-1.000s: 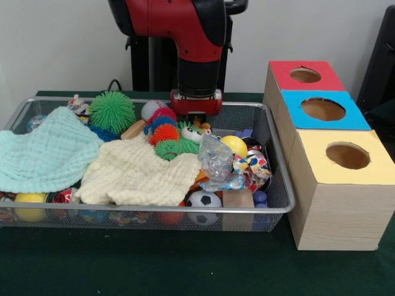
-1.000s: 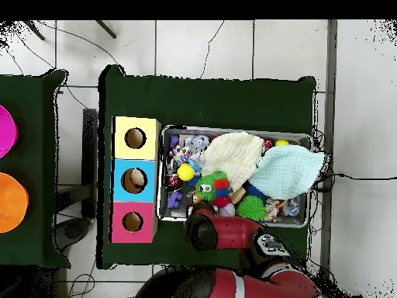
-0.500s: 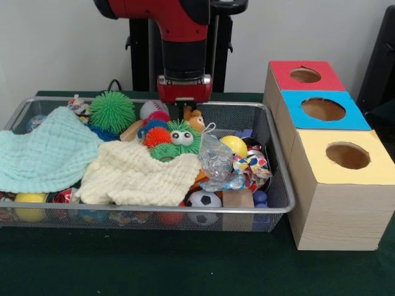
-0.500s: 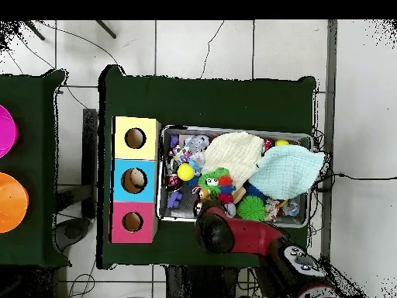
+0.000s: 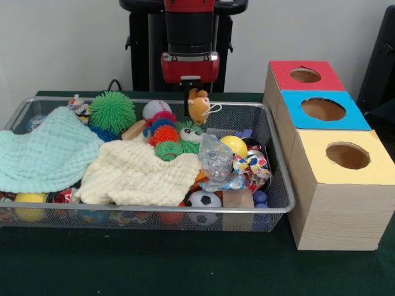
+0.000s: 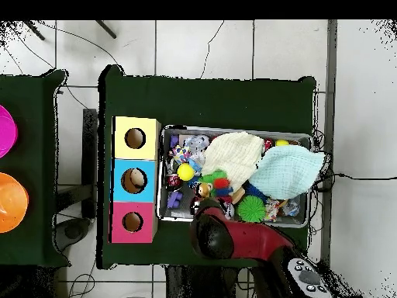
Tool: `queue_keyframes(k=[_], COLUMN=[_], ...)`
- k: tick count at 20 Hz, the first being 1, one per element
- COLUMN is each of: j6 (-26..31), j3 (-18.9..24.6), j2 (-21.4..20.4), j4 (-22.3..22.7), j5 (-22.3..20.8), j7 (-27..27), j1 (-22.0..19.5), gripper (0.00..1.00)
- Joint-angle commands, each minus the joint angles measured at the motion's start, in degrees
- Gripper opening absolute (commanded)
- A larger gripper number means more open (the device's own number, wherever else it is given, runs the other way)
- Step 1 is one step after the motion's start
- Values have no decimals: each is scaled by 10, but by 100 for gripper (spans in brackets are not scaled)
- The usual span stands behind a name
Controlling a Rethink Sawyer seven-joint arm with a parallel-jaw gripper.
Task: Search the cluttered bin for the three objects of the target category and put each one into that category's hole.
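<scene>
My gripper is shut on a small tan-orange plush animal toy with a thin white loop. It holds the toy in the air above the far side of the wire mesh bin. In the overhead view the arm covers the gripper, and the toy shows just beyond it over the bin. The red-topped box's hole is to the right at the back; from above the hole lies left of the arm. No other plush toy shows among the clutter.
The bin holds a pale green cloth, a cream cloth, a green spiky ball, a baseball, a yellow ball and a small soccer ball. The blue-topped box and the yellow-topped box stand beside the red one.
The gripper has risen out of the clutter with the tan-orange plush toy in it. The green googly-eyed spiky toy has settled back down in the bin.
</scene>
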Motion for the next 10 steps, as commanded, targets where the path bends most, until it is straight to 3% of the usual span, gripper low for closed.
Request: queue_keyframes(k=[1, 7, 10], j6=[28, 13, 6], j3=[39, 13, -8], j2=[-35, -34, -57], j4=[17, 35, 50], j5=[50, 88, 117], j7=[123, 148, 167], j1=[33, 89, 128], gripper=[0, 0, 0])
